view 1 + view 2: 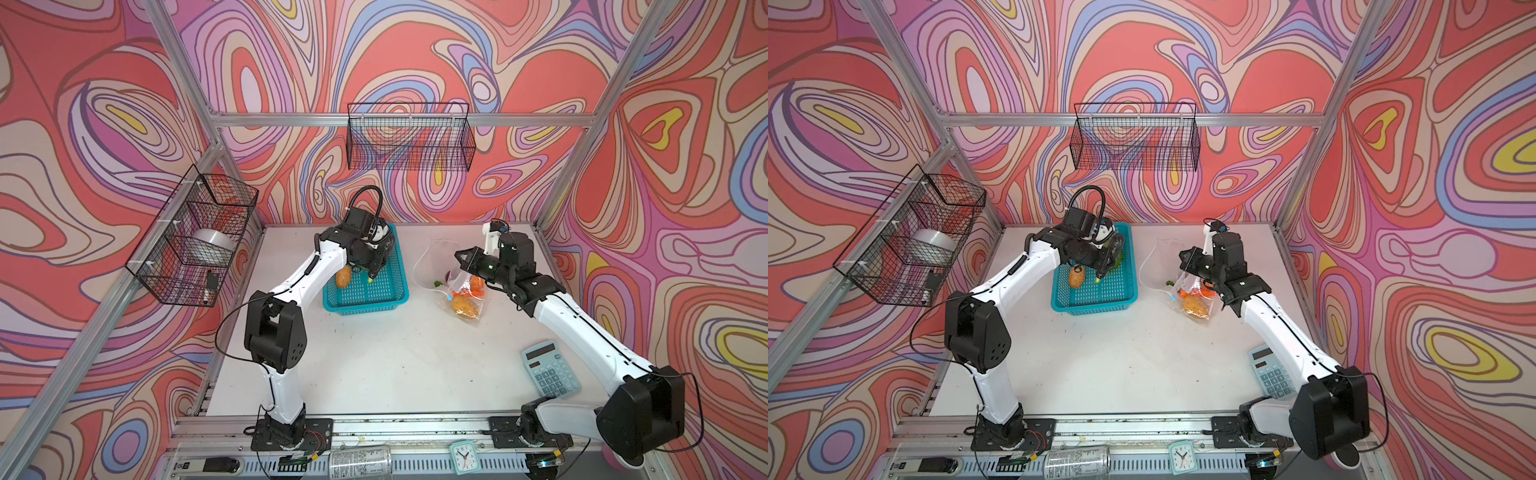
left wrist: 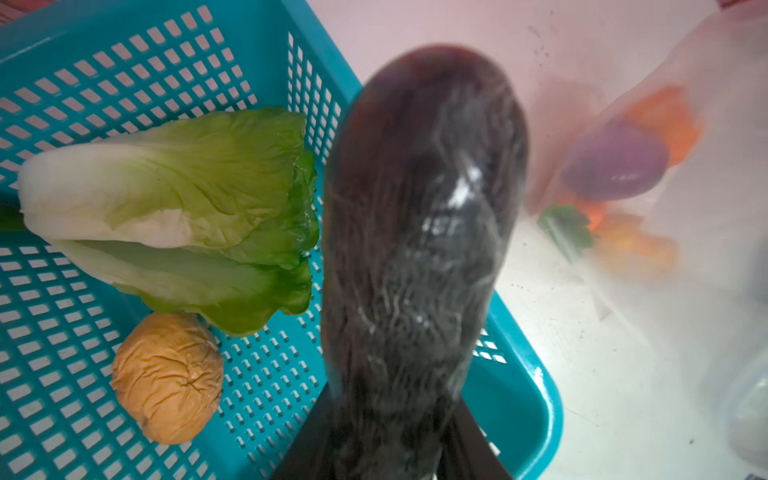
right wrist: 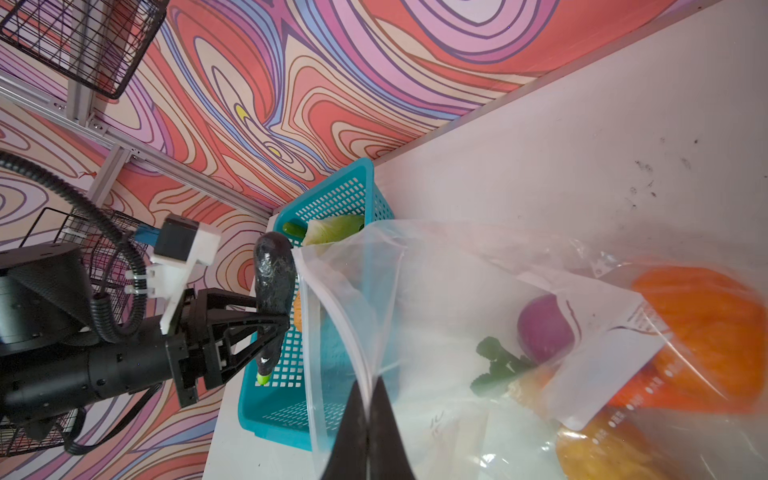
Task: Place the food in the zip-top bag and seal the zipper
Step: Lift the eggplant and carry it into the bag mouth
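Left jaws grip the blurred eggplant [image 2: 415, 249], hiding part of the basket [image 2: 528, 399]; right jaws pinch the bag [image 3: 436, 291].

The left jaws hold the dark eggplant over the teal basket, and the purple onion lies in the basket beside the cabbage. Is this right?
Not quite. The right wrist view shows the purple onion inside the zip-top bag; a tan potato lies beside the cabbage in the teal basket. The jaws of the left gripper do hold the dark eggplant over it.

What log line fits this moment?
left gripper: grips eggplant over basket | right gripper: pinches bag rim | basket: cabbage, potato
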`<state>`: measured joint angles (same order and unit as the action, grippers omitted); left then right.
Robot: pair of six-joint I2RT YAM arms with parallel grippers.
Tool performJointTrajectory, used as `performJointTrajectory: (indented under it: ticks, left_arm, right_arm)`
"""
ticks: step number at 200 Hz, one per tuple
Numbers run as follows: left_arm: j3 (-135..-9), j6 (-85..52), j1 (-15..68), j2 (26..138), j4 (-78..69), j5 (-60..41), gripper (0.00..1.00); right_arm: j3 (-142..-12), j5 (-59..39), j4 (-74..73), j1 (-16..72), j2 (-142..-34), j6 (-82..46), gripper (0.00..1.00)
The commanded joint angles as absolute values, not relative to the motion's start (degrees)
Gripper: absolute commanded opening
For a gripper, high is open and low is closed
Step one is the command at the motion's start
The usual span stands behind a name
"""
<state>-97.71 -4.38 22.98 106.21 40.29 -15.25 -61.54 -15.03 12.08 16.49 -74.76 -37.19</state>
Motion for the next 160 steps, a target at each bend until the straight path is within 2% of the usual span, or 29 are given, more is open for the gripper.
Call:
performJointTrajectory:
  ticks: [1,24,42,66,114,160]
  left_arm:
    - [-97.3,-13.0,23.6,101.5,36.9,-21.1,0.06]
    - [-95.3,-19.0,25.2,98.1,30.6,-25.4,0.07]
    - [-92.8,-22.6,27.8,95.4,24.2,-24.8,0.08]
    - [-90.7,-24.6,31.7,93.8,16.7,-20.0,0.11]
    - [-90.4,-26.8,38.7,96.7,7.8,-11.7,0.08]
    - [-86.9,-24.0,44.6,98.6,-0.1,3.3,0.08]
  right_arm:
    - [-60.7,-15.3,10.7,16.5,-74.0,-37.5,0.0]
    - [-60.7,-15.5,10.2,16.6,-74.2,-37.8,0.0]
    - [-60.8,-15.7,9.9,16.5,-74.3,-38.1,0.0]
    - [-60.7,-16.0,9.8,16.5,-74.2,-38.4,0.0]
    - [-61.3,-17.8,8.9,16.5,-73.2,-40.2,0.0]
    - [-61.6,-17.3,9.2,16.5,-72.0,-41.1,0.0]
